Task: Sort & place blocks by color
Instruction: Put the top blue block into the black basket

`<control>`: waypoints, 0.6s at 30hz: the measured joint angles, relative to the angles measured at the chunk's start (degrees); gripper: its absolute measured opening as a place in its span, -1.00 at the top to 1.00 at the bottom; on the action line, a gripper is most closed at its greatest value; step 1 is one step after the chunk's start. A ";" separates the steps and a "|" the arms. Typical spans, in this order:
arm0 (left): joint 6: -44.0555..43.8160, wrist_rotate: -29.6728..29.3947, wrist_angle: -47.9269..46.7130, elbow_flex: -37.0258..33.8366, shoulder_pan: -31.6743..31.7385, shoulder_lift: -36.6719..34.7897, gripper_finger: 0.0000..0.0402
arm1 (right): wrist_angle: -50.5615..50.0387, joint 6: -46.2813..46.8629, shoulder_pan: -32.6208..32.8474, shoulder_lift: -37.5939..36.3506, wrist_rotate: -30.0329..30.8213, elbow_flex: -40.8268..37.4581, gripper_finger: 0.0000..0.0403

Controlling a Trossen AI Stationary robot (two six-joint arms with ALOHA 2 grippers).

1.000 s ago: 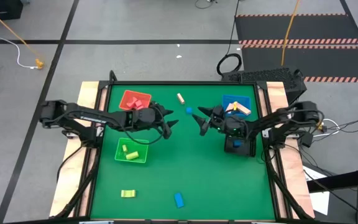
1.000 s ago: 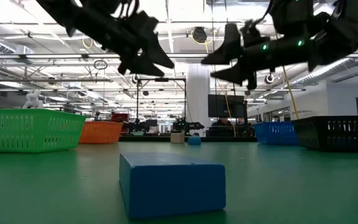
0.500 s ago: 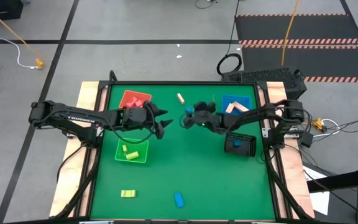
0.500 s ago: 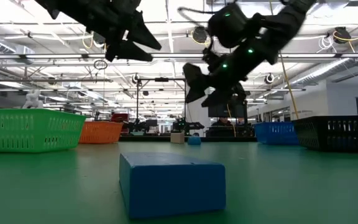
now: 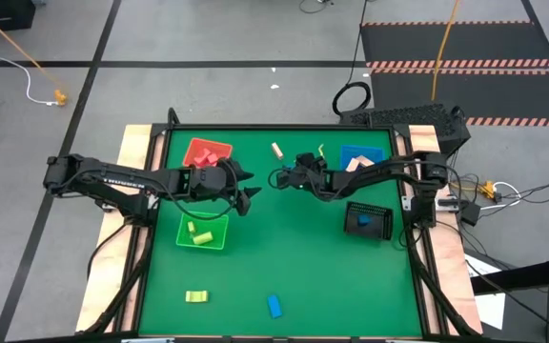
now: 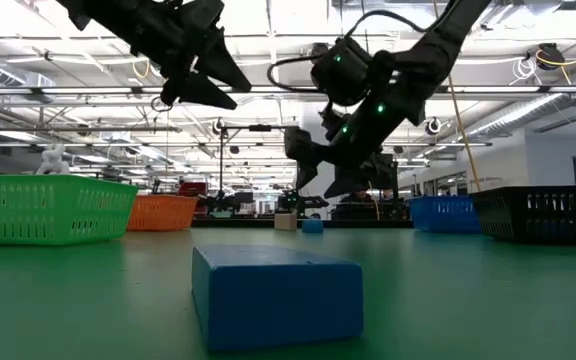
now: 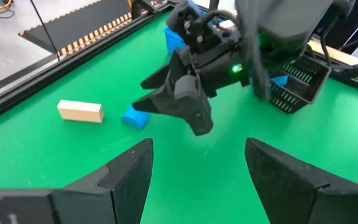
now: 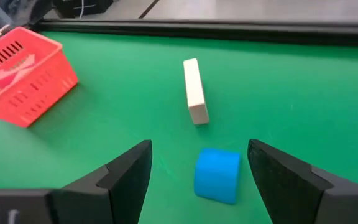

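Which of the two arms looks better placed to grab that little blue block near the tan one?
The right. Its open hand points straight at the small blue block, which sits just ahead between its fingers. The left hand hovers farther off, near the red tray.

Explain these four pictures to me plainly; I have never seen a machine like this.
Two dark robot arms work at a green table, sorting small wooden blocks into coloured baskets. One picture looks straight down, one looks level across the tabletop, and two come from cameras on the wrists. The right gripper is open and empty, poised above a small blue block beside a tan wooden bar. The left gripper, also open and empty, hangs near the red basket. A blue cuboid and a yellow block lie unsorted.
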 joint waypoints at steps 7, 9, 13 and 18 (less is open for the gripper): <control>0.03 0.23 -0.93 0.00 -0.35 0.00 -0.27 | 5.79 2.58 0.00 4.67 -2.41 0.00 -0.28; 0.13 0.40 -1.08 0.00 -0.51 0.00 -0.27 | 8.19 2.56 -0.02 6.01 -4.57 0.02 -0.28; 0.11 0.41 -1.33 0.00 -0.74 0.00 -0.27 | 6.99 0.80 -0.01 7.29 -4.05 1.43 -0.28; 0.52 0.40 -1.37 0.00 -1.07 0.00 -0.27 | 3.37 -0.31 -0.13 6.77 -1.58 2.12 -0.28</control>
